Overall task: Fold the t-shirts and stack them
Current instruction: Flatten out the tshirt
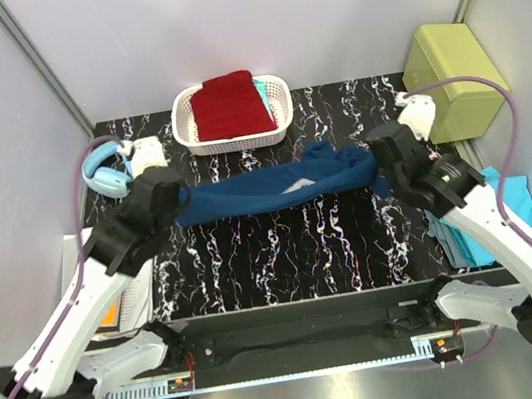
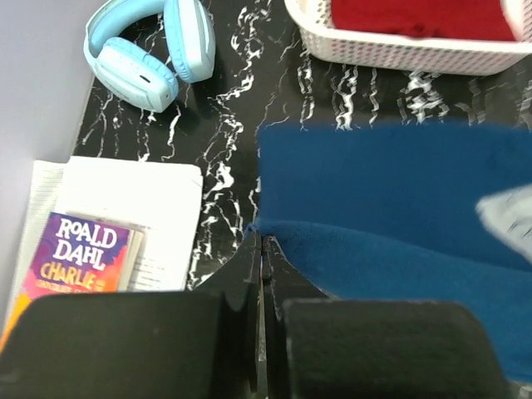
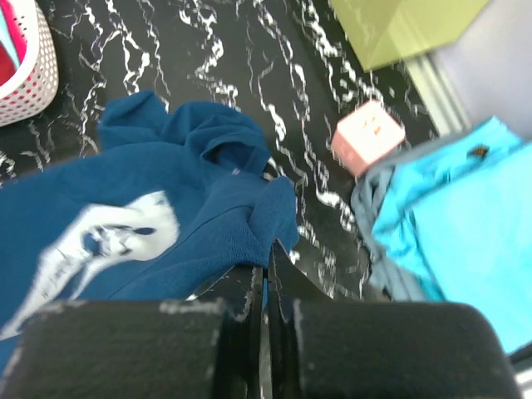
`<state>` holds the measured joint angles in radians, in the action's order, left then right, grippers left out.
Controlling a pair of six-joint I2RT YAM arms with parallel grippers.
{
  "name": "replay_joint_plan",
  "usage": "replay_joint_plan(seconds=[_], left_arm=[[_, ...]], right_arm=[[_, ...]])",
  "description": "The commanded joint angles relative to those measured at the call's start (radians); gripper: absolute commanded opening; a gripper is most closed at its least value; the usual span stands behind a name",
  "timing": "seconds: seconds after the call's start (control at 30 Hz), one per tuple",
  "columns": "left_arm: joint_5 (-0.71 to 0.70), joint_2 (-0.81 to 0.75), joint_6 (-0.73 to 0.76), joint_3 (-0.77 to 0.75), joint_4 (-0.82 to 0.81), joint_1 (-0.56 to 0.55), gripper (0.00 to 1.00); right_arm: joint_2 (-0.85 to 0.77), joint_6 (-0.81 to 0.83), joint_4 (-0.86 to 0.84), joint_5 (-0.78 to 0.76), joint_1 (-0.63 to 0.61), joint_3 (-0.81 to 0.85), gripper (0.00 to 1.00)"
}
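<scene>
- The navy t-shirt (image 1: 274,188) was stretched as a band across the black marbled table (image 1: 285,257), between the two arms.
- The left gripper (image 2: 259,243) was clamped shut on its left edge.
- The right gripper (image 3: 268,248) was pinched closed on its bunched right end.
- A dark red t-shirt (image 1: 229,104) was laid in the white basket (image 1: 237,143).
- A turquoise t-shirt (image 1: 525,204) was seen beside the table's right edge.

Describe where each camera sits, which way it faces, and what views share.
Top external: above and behind the arms, looking down on the table; both arms and bases show.
Left wrist: on the left arm, facing past the left gripper toward headphones and basket.
Right wrist: on the right arm, past the right gripper toward turquoise t-shirts.
Shared: all show the navy t-shirt both shut grippers pinch.
</scene>
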<state>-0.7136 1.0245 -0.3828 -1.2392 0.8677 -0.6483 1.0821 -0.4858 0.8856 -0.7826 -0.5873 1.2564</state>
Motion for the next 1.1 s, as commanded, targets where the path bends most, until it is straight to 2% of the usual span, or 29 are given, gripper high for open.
replay_joint_plan(seconds=[0.0,0.43,0.57,0.7,0.73,0.8,0.83,0.93,0.97,1.07], left_arm=[[0.014,-0.06,-0.096,-0.022,0.089,-0.03,0.0],[0.172,-0.178,-0.215,0.148,0.223,-0.059,0.0],[0.252,-0.175,-0.24,0.191,0.238,-0.06,0.01],[0.282,-0.17,-0.254,0.195,0.254,-0.068,0.06],[0.286,-0.173,-0.257,0.192,0.255,-0.07,0.13],[0.292,-0.178,-0.265,0.187,0.258,-0.071,0.27],[0.292,-0.179,-0.268,0.182,0.26,-0.073,0.35],[0.275,-0.182,-0.274,0.17,0.272,-0.076,0.51],[0.269,-0.184,-0.277,0.165,0.274,-0.079,0.54],[0.234,-0.191,-0.275,0.144,0.277,-0.082,0.62]], right_arm=[[-0.054,-0.19,0.165,0.014,-0.04,-0.009,0.0],[-0.22,-0.347,0.4,0.085,-0.054,-0.101,0.0],[-0.208,-0.359,0.435,0.088,-0.052,-0.081,0.0],[-0.177,-0.369,0.467,0.101,-0.054,-0.046,0.0],[-0.175,-0.372,0.476,0.102,-0.054,-0.034,0.1],[-0.172,-0.382,0.492,0.103,-0.054,-0.019,0.2],[-0.172,-0.384,0.495,0.102,-0.054,-0.006,0.3],[-0.177,-0.389,0.512,0.085,-0.054,0.015,0.46],[-0.177,-0.387,0.515,0.082,-0.054,0.021,0.55],[-0.18,-0.363,0.518,0.066,-0.054,0.052,0.69]])
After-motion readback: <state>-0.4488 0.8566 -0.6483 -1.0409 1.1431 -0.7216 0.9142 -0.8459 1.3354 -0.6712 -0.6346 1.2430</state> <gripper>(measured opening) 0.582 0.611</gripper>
